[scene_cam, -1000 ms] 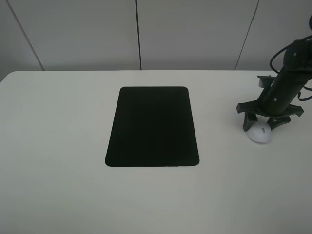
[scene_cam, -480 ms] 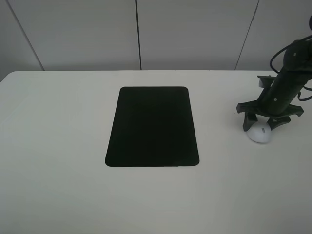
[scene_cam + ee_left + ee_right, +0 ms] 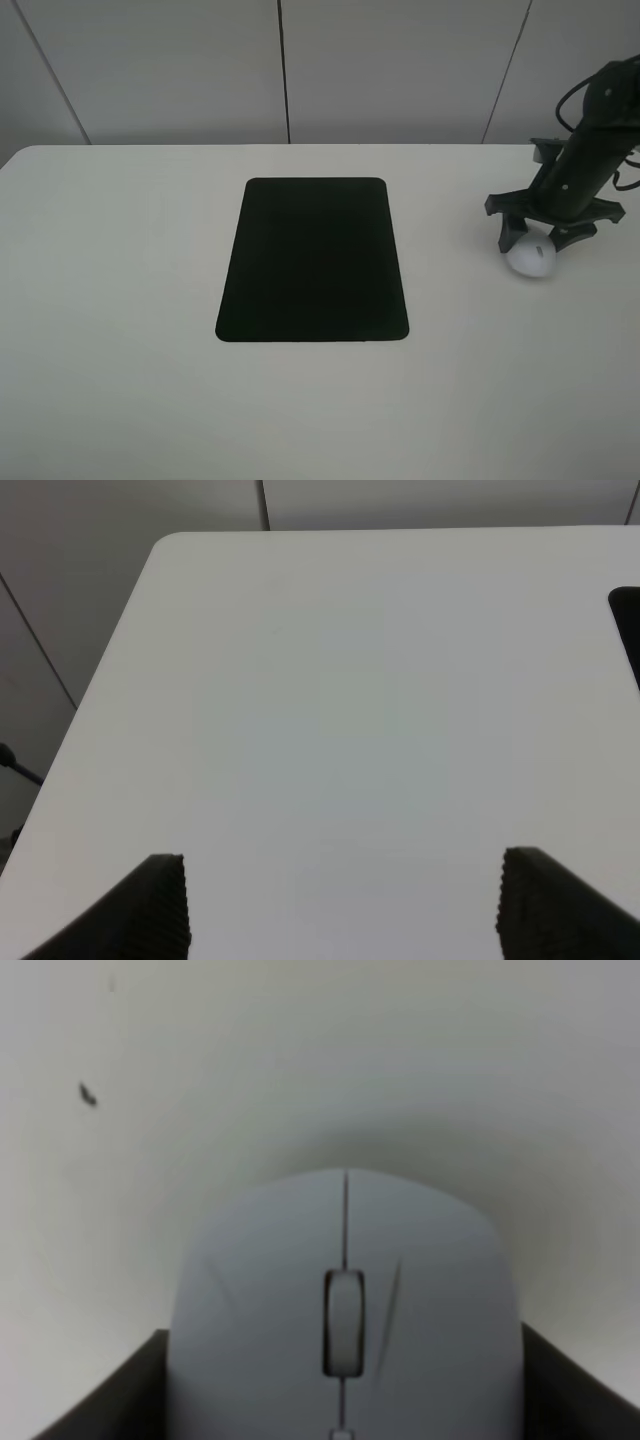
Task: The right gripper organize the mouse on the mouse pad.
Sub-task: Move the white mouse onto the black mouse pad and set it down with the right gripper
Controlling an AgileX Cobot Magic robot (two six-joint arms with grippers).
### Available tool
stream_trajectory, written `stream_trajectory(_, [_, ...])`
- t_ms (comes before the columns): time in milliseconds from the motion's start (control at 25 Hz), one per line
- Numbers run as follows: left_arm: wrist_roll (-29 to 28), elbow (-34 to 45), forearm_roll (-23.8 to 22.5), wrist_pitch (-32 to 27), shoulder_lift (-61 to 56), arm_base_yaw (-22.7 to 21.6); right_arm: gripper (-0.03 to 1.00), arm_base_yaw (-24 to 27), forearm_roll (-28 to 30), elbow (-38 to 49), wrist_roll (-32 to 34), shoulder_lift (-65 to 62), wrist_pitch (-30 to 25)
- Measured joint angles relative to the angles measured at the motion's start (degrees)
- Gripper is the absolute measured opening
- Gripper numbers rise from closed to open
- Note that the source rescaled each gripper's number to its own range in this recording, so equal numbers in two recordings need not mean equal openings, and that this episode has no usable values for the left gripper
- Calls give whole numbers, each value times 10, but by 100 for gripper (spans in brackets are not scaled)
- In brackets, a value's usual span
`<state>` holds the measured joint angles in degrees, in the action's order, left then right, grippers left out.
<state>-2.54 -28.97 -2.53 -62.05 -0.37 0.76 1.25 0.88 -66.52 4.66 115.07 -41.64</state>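
The white mouse [image 3: 531, 259] is at the table's right side, well to the right of the black mouse pad [image 3: 313, 260]. My right gripper [image 3: 537, 241] comes down from above and is shut on the mouse, one finger on each side. In the right wrist view the mouse [image 3: 345, 1300] fills the space between the fingers [image 3: 130, 1400], its scroll wheel facing the camera, and a soft shadow lies on the table beyond it. My left gripper [image 3: 345, 910] is open and empty over bare table. An edge of the pad [image 3: 630, 630] shows in the left wrist view.
The white table [image 3: 120, 300] has rounded far corners and a grey panelled wall [image 3: 400, 70] behind it. Its right edge lies well away from the mouse. A small dark speck [image 3: 88, 1094] marks the table near the mouse.
The right gripper and the mouse have together shifted slightly up in the exterior view, as if lifted a little. The pad has not moved.
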Motion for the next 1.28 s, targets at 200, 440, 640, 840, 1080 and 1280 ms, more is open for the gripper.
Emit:
stream_trajectory(200, [0,0,0,0,0,0,0,-43,5,-27,24,-17,-32])
stream_trajectory(440, [0,0,0,0,0,0,0,-132,4,-79,55,-18,-55])
stream_trajectory(640, [0,0,0,0,0,0,0,-199,4,-144,103,1,-57])
stream_trajectory(840, [0,0,0,0,0,0,0,-254,5,-213,133,43,-79])
stream_trajectory(1080, [0,0,0,0,0,0,0,-310,-1,-298,160,110,-103])
stream_trajectory(1280, [0,0,-14,0,0,0,0,-342,-9,-378,185,174,-142])
